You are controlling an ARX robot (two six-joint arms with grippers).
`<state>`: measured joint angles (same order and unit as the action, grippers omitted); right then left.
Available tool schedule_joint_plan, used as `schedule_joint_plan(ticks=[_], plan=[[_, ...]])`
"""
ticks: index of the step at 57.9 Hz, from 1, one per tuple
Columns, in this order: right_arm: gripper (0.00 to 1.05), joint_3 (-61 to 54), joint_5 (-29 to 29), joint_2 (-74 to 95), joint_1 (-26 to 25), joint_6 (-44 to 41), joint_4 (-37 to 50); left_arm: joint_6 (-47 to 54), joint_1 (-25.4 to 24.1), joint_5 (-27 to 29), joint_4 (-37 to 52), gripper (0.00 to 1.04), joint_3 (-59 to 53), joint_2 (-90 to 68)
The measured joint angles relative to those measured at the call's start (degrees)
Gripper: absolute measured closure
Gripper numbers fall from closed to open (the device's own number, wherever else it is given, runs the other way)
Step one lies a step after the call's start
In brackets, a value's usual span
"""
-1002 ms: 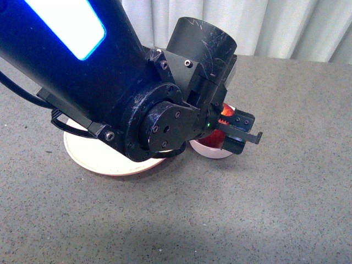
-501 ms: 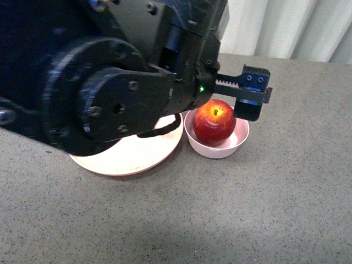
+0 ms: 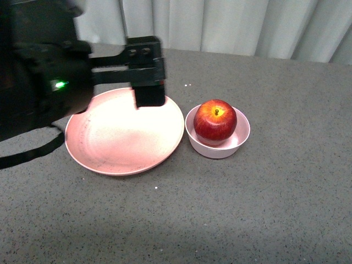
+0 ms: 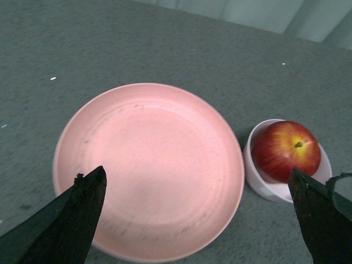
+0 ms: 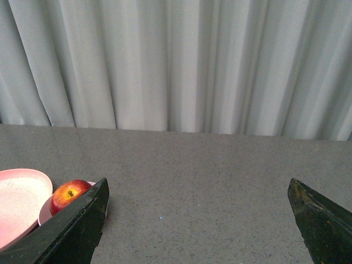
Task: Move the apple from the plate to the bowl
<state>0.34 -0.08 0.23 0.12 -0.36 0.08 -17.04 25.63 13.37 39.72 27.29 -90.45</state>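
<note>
Red apple [image 3: 215,119] sits in my bowl [image 3: 219,147], right of the bare plate [image 3: 110,154]; left gripper [image 4: 201,220] spread, empty above the plate; right gripper [image 5: 198,220] likewise spread.

- The front view is looking down from the robot's body onto the plate [image 3: 124,135] and bowl [image 3: 218,142].
- The left wrist view is looking down on them from close above.
- The right wrist view is facing the curtain [image 5: 176,63], catching both at its edge.
</note>
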Motion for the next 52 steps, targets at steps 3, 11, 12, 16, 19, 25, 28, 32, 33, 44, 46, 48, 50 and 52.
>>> schedule_joint_plan(ticks=[3, 11, 12, 16, 19, 25, 28, 32, 33, 44, 46, 48, 50, 52], plan=[[0.09, 0.0, 0.0, 0.0, 0.0, 0.0, 0.0, 0.0, -1.0, 1.2, -1.2, 0.07, -3.1, 3.9], [0.09, 0.0, 0.1, 0.0, 0.0, 0.0, 0.0, 1.3, -4.6, 4.8, -3.2, 0.07, -8.8, 13.8], [0.09, 0.0, 0.1, 0.0, 0.0, 0.0, 0.0, 1.4, -4.9, 5.1, -3.2, 0.07, -8.8, 14.2], [0.09, 0.0, 0.0, 0.0, 0.0, 0.0, 0.0, 4.4, -5.3, 5.7, 4.1, 0.13, -10.6, 12.4], [0.09, 0.0, 0.0, 0.0, 0.0, 0.0, 0.0, 8.8, -6.2, 4.8, 15.7, 0.22, -14.1, 9.9], [0.09, 0.0, 0.2, 0.0, 0.0, 0.0, 0.0, 13.4, -9.0, 2.8, 23.3, 0.39, -18.2, 13.7], [0.09, 0.0, 0.2, 0.0, 0.0, 0.0, 0.0, 14.6, -10.5, 1.2, 22.0, 0.5, -19.0, 19.0], [0.09, 0.0, 0.2, 0.0, 0.0, 0.0, 0.0, 15.5, -11.8, -0.3, 20.3, 0.61, -20.2, 23.1], [0.09, 0.0, 0.1, 0.0, 0.0, 0.0, 0.0, 15.5, -12.0, -0.5, 20.0, 0.63, -20.4, 23.7], [0.09, 0.0, 0.0, 0.0, 0.0, 0.0, 0.0, 16.0, -15.8, -3.6, 13.5, 0.95, -23.8, 32.5], [0.09, 0.0, 0.0, 0.0, 0.0, 0.0, 0.0, 15.9, -16.5, -4.5, 12.0, 1.01, -24.3, 34.6], [0.09, 0.0, 0.0, 0.0, 0.0, 0.0, 0.0, 16.1, -16.9, -5.0, 10.9, 1.01, -24.5, 36.2], [0.09, 0.0, 0.0, 0.0, 0.0, 0.0, 0.0, 16.2, -17.3, -5.6, 9.8, 1.01, -24.8, 37.8], [0.09, 0.0, 0.1, 0.0, 0.0, 0.0, 0.0, 16.3, -17.9, -6.0, 8.2, 1.01, -25.1, 39.7]])
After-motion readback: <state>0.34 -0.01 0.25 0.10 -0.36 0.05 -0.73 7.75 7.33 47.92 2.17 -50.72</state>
